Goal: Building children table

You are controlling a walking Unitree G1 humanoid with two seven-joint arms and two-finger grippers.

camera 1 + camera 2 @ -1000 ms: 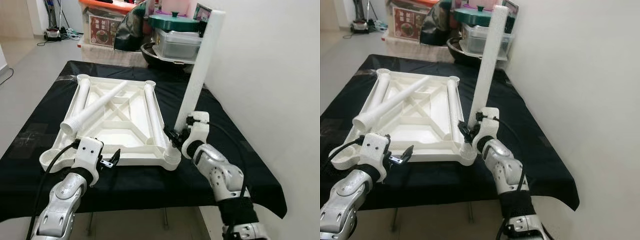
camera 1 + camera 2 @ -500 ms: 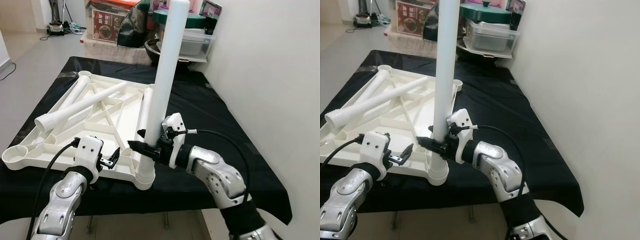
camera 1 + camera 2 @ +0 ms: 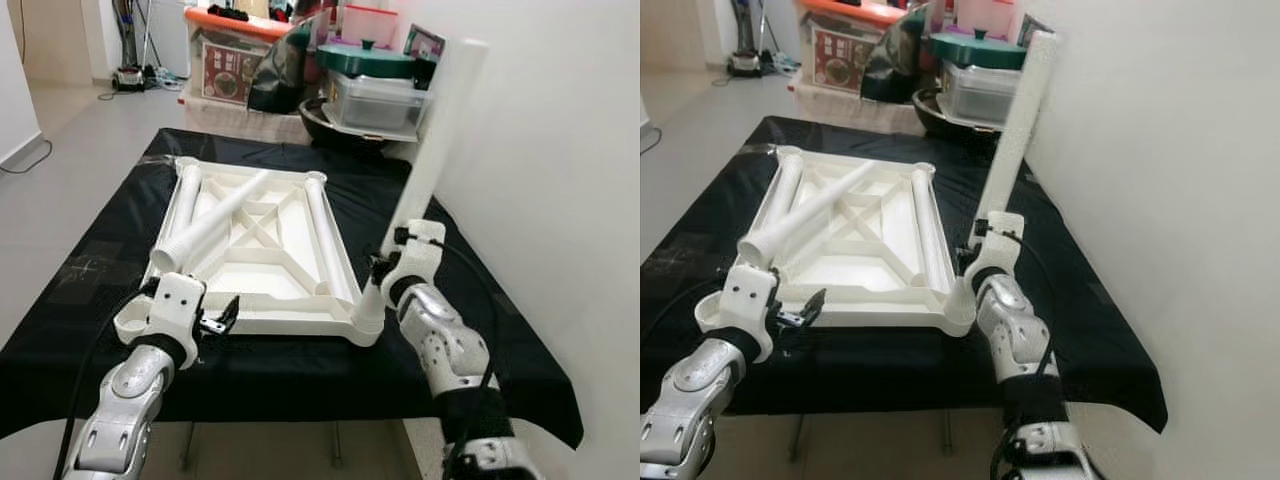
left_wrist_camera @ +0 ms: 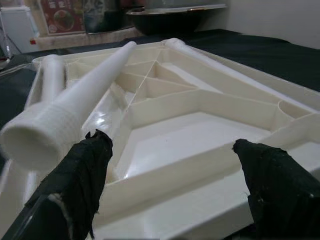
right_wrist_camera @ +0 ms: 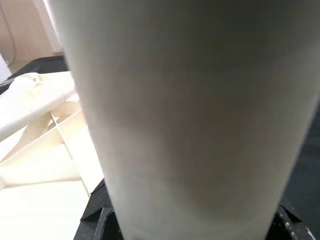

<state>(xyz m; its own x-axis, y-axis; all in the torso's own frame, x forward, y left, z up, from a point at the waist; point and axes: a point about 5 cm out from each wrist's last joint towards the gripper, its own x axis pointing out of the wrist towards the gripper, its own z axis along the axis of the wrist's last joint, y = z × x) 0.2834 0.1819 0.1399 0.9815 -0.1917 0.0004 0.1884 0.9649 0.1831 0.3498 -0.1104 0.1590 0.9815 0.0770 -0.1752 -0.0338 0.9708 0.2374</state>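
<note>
At the near right socket (image 3: 366, 322), my right gripper (image 3: 385, 268) clamps the leg (image 3: 430, 140), which wants straightening; my left gripper (image 3: 218, 317) gapes empty.

The upturned tabletop (image 3: 262, 262) in the middle of the frame is smooth white plastic with a soft sheen on its ribbed panels, and the loose leg (image 4: 65, 112) lying across it is the same plastic, ridged with threads at its open end. The upright leg (image 3: 432, 150) at the right looks matt and smooth. Beneath them a matt black cloth (image 3: 90, 290) covers the table, and the left gripper (image 4: 170, 185) has fingers (image 4: 82, 172) wrapped in rough, dull black material.
</note>
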